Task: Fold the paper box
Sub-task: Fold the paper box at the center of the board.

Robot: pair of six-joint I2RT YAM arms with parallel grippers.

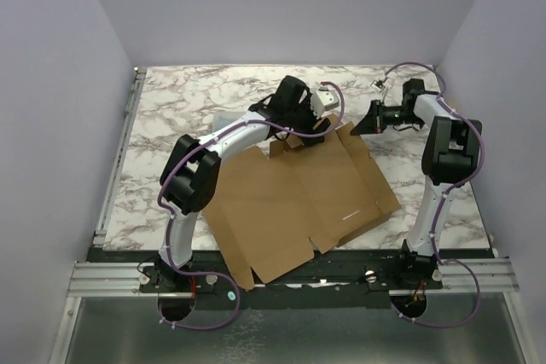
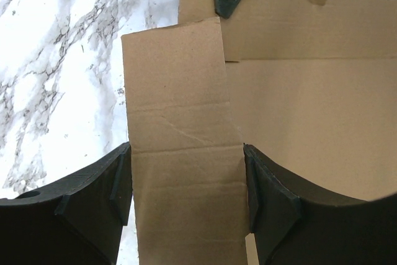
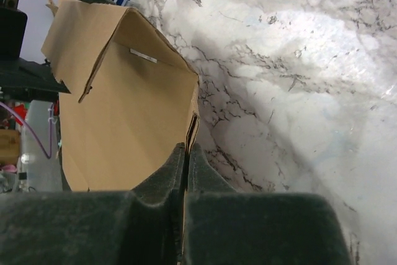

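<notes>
Right hand [image 3: 186, 151] on paper box [image 3: 124, 103] edge, left hand [image 2: 186, 181] gripping flap [image 2: 177, 91].

One flat brown paper box [image 1: 299, 202] lies on one marble bench [image 1: 171, 108] between two robot arms, left arm [image 1: 192, 181] at seven o'clock, right arm [image 1: 448, 151] at five, each carrying one tool: left tool [image 2: 186, 181], right tool [image 3: 187, 156].

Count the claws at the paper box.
2. The left claw grips a flap of the paper box by the sides; the right claw is shut on its far right edge.
</notes>
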